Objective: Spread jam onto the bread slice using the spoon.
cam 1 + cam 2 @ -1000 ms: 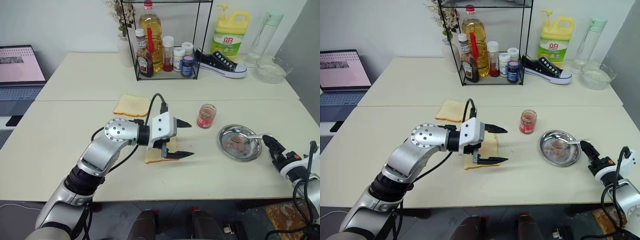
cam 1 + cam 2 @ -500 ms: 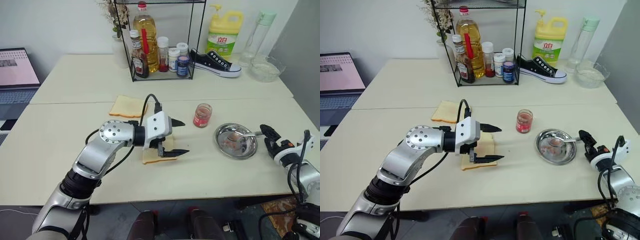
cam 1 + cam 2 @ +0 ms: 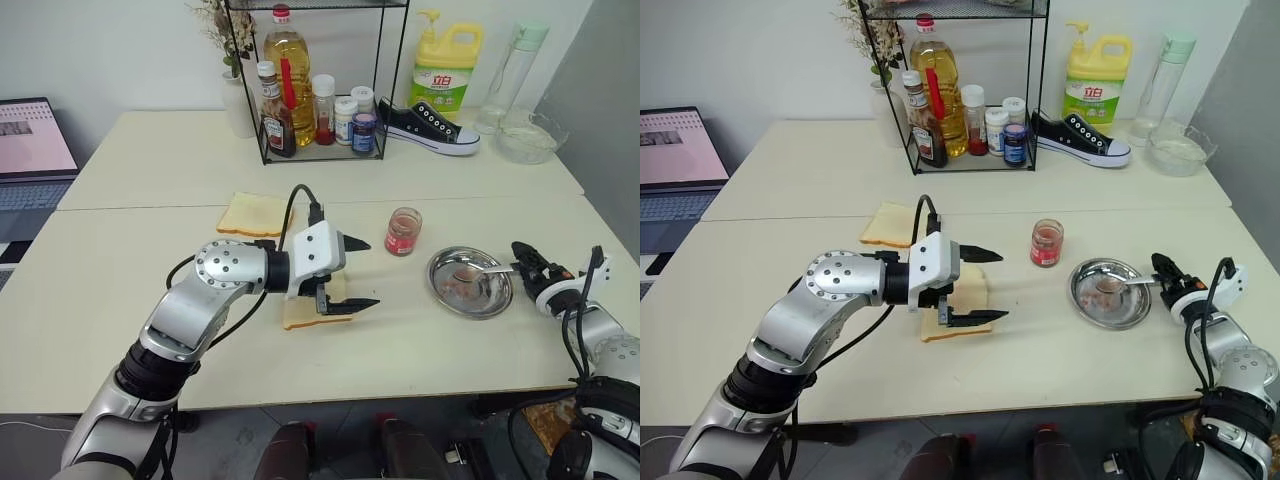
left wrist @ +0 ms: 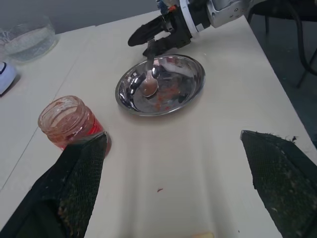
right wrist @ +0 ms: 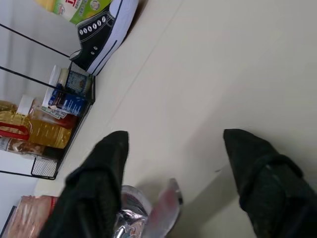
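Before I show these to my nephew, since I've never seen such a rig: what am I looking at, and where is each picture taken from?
It is a humanoid robot with two arms, each ending in a two-finger gripper. Two pictures come from cameras in its head, looking down over a table. The other two come from cameras on its wrists, looking along the fingers.

On the table are a bread slice, a second slice behind it, an open jar of red jam, and a metal dish with a spoon in it.

The left gripper hangs wide open over the bread slice, holding nothing. The right gripper is at the spoon's handle; whether it grips it yet is unclear.
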